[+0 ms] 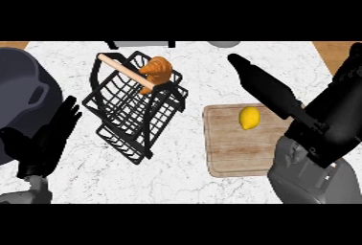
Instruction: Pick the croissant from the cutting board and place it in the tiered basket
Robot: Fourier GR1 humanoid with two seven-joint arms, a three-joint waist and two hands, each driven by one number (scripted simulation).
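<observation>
Croissant (158,70) sits in the top tier of the black wire tiered basket (134,125), just beside its wooden handle (126,73), so the placing looks done. The cutting board (240,141) carries only a lemon (249,117). The right hand (263,87) hangs above the board's far edge with fingers straight and together, holding nothing, apart from the basket. What remains, by my judgement, is a clean retreat: draw that arm back toward the near edge without sweeping across the lemon or clipping the basket's wire rim. The left hand (46,139) rests open at the left of the white marble tabletop (191,186), fingers up, and need not move
</observation>
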